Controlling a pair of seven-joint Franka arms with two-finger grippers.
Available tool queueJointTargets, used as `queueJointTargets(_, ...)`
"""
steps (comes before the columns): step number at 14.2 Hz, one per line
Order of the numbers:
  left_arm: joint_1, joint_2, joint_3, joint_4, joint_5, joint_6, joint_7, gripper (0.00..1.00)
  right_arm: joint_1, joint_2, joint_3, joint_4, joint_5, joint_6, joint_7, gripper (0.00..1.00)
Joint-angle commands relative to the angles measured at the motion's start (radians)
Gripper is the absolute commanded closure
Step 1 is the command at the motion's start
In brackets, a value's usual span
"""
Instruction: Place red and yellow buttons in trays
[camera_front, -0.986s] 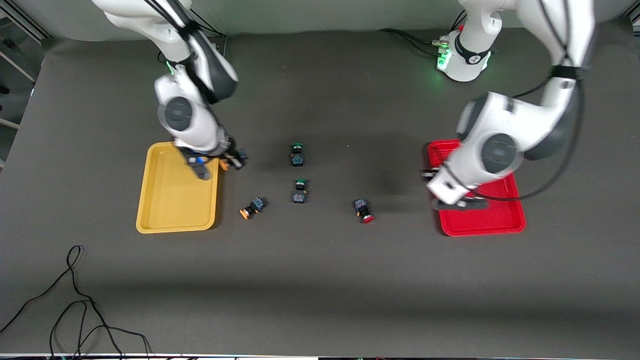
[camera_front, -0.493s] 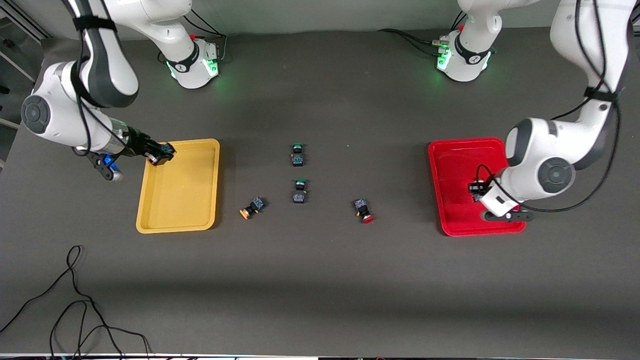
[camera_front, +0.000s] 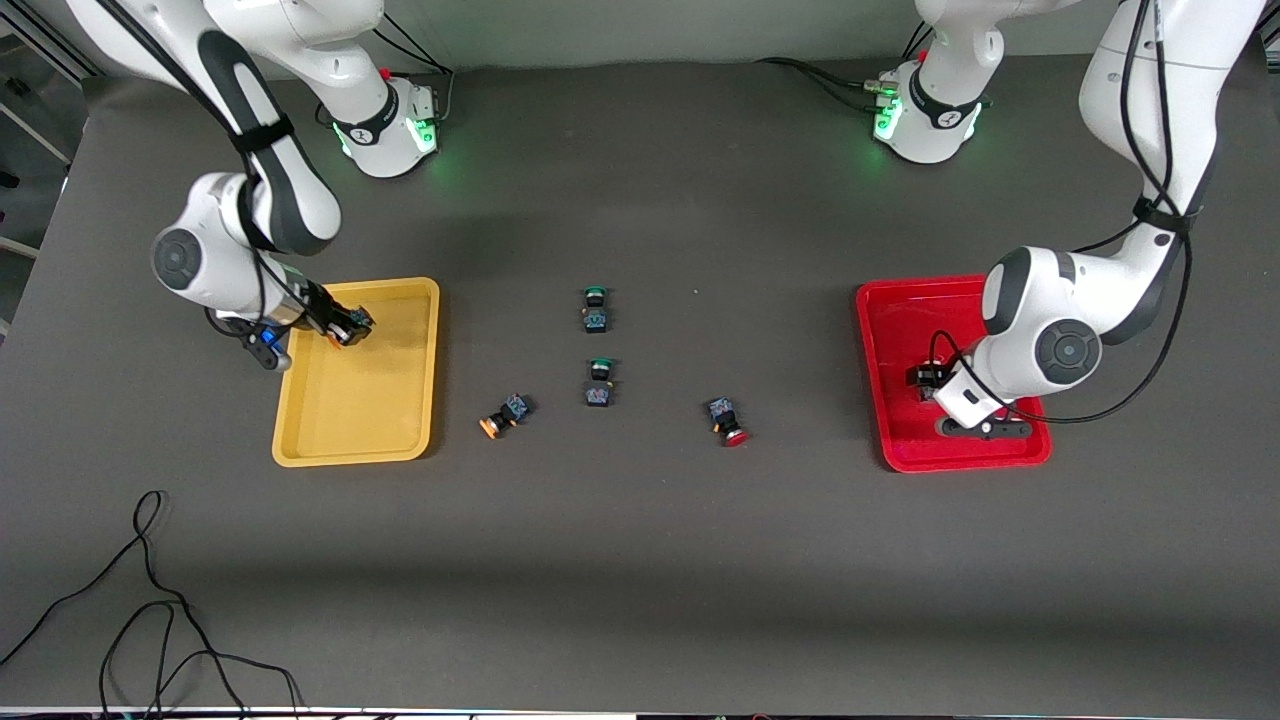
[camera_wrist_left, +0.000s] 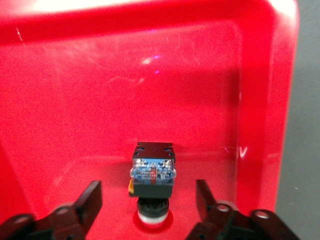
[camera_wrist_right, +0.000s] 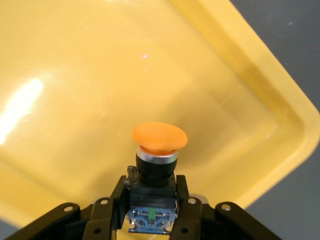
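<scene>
My right gripper hangs over the yellow tray, near its edge farthest from the front camera. It is shut on a yellow button. In the right wrist view its fingers clamp the black-and-blue body, and the orange-yellow cap points sideways. My left gripper is low in the red tray and open. In the left wrist view a red button lies on its side on the tray floor, between the spread fingers and touching neither. A yellow button and a red button lie on the table.
Two green-capped switches lie mid-table between the trays, one farther from the front camera than the other. A black cable is looped on the table near the front camera, at the right arm's end.
My right gripper has swung with the yellow button from the yellow tray's outer rim to over its floor. My left gripper has shifted slightly within the red tray toward the table's middle.
</scene>
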Motion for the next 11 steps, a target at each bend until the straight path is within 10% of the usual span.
queueJointTargets(1,-0.039,-0.077,-0.018,0.113,0.005,-0.190,-0.041,0.00,0.006,0.035,-0.003,0.012,0.026,0.025,-0.033,0.70)
queueJointTargets(2,-0.067,-0.077,-0.022,0.162,0.001,-0.231,-0.090,0.00,0.005,0.044,-0.003,0.012,0.027,0.027,-0.032,0.58)
queueJointTargets(4,-0.133,-0.064,-0.027,0.224,-0.018,-0.233,-0.229,0.00,0.005,0.054,-0.004,0.014,0.029,0.031,-0.030,0.00)
queueJointTargets(11,-0.361,0.132,-0.027,0.524,-0.048,-0.183,-0.536,0.00,0.014,-0.069,0.016,0.128,0.027,-0.160,0.045,0.00)
